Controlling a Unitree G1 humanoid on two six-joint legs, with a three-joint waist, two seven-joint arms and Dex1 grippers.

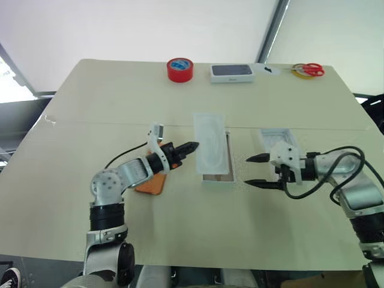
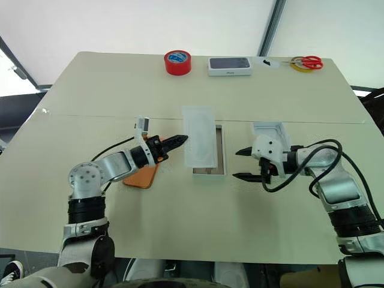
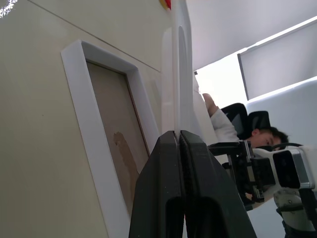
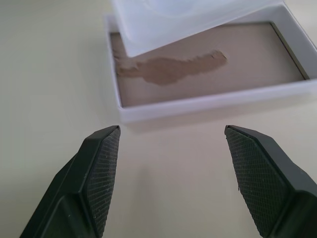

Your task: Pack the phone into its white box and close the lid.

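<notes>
The white box (image 1: pixel 217 177) lies open at mid-table, its brown floor and darker blotch plain in the right wrist view (image 4: pixel 208 101). A thin white insert (image 1: pixel 210 143) lies tilted over its far part. My left gripper (image 1: pixel 191 146) is shut on the insert's left edge, and that thin edge rises from between its fingertips (image 3: pixel 174 141). The orange phone (image 1: pixel 151 185) lies flat on the table under my left forearm. Just right of the box, my right gripper (image 1: pixel 249 171) is open and empty, pointing at it. The lid (image 1: pixel 279 138) rests inside-up behind the right gripper.
Along the table's far edge stand a red tape roll (image 1: pixel 180 69), a sealed box with a dark top (image 1: pixel 231 72) and red-handled scissors (image 1: pixel 309 69). A person (image 3: pixel 223 126) sits beyond the table in the left wrist view.
</notes>
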